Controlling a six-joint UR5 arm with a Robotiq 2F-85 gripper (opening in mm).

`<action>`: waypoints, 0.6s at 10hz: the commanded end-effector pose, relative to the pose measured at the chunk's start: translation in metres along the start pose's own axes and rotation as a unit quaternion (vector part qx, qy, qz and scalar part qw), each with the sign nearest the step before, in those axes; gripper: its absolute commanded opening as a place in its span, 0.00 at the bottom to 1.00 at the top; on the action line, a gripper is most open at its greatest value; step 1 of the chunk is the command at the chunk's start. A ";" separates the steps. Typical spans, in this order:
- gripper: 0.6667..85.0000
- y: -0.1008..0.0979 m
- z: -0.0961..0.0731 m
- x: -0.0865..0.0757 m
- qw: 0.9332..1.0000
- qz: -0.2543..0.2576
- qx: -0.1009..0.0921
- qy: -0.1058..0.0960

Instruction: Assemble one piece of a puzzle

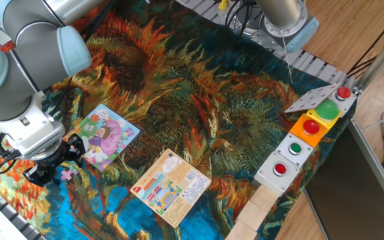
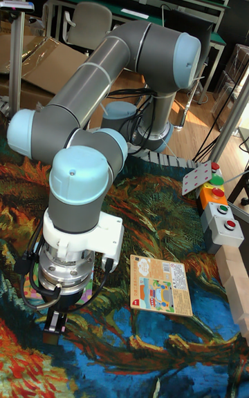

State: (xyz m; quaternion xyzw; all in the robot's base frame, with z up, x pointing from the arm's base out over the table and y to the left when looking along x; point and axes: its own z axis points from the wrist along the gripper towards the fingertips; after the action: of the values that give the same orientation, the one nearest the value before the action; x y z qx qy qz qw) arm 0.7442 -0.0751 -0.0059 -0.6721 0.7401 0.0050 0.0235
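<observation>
- Down at the near-left corner of the cloth, the piece (image 1: 67, 173) lies flat, just beside the puzzle (image 1: 103, 136) but apart from its edge; the tall fixed view hides it behind the arm.
- Directly over or beside it hangs the gripper (image 1: 40, 175), fingers pointing down at the cloth; the jaws are apart, not pinching the piece.
- To do this step well, I judge the grip should take the piece squarely across its knobbed edges, lift it level, and keep its turn matched to the gap in the board.
- Arm pose: the wrist stands vertical above the corner, the grey links folding high and back toward the base.
- Farther right lie the orange-peach card (image 1: 172, 187) and the button box (image 1: 303, 145), well apart.
</observation>
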 end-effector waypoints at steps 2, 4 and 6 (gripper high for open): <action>0.67 -0.001 -0.001 -0.001 1.000 0.003 0.002 -0.006; 0.66 -0.001 -0.002 0.000 1.000 0.003 0.001 -0.006; 0.65 0.000 -0.002 -0.001 1.000 0.003 -0.001 -0.008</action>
State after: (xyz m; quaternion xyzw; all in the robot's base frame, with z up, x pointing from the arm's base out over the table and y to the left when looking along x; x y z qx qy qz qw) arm 0.7443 -0.0757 -0.0053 -0.6725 0.7397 0.0062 0.0243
